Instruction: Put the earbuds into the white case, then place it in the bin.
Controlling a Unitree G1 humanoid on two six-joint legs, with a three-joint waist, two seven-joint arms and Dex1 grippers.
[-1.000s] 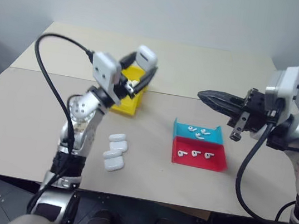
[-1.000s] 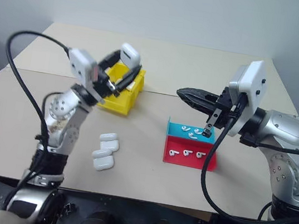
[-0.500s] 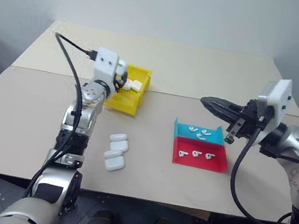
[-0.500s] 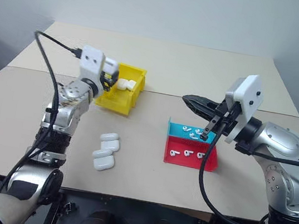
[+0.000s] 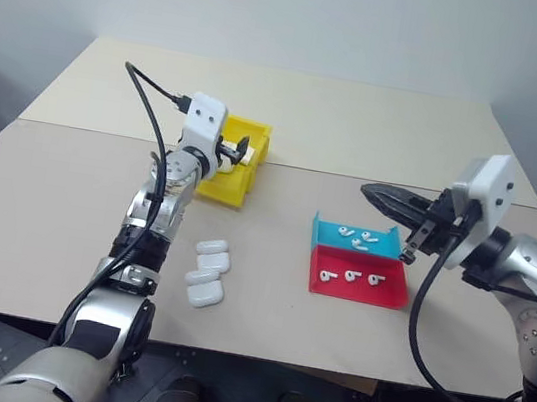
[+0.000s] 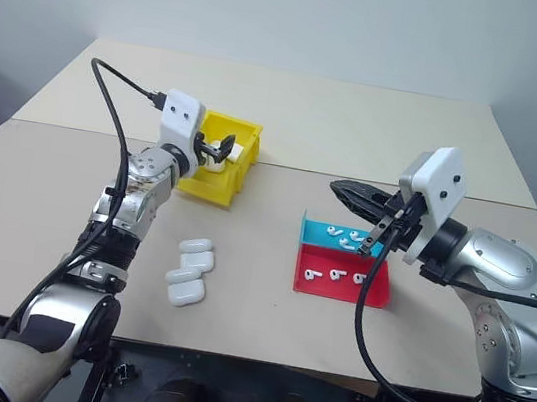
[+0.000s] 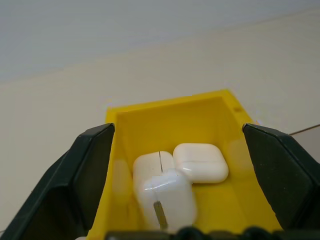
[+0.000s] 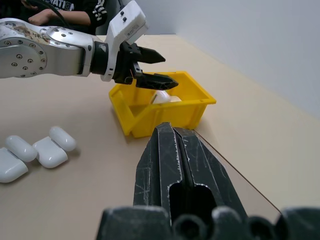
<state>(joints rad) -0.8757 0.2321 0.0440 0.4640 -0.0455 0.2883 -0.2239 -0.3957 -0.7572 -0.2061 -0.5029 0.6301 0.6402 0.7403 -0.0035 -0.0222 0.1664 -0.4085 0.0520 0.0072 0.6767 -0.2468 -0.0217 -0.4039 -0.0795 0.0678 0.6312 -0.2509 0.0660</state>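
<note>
- The left gripper (image 6: 218, 149) is held level over the open top of the bin (image 7: 165, 111), and its two black fingers (image 7: 90, 175) are spread wide, one at each side wall.
- Nothing is held between these fingers; in the left wrist view a white case (image 7: 165, 200) is seen lying inside the bin just below them, leaning on two other cases (image 7: 200, 162) of the same kind.
- It is judged that this case has been let go there, because the jaws stand open directly above it and it rests on the others, not on a finger.
- The right gripper (image 5: 383, 195) is kept closed, its fingers pressed together with no gap, and nothing is carried in it.
- It is held above the table near the red-and-blue tray (image 5: 376, 291), probably so that the next earbud can be reached quickly.
- Several earbuds (image 5: 348, 275) are left loose in the tray, some in the blue part and some in the red part.
- Two more white cases (image 5: 207, 272) are lined up on the table (image 5: 42, 228) near the left arm, well apart from the bin, likely as stock for later rounds.
- The placing step seems to be nearly finished for this case; the left arm only needs to be drawn back without touching the bin walls.
</note>
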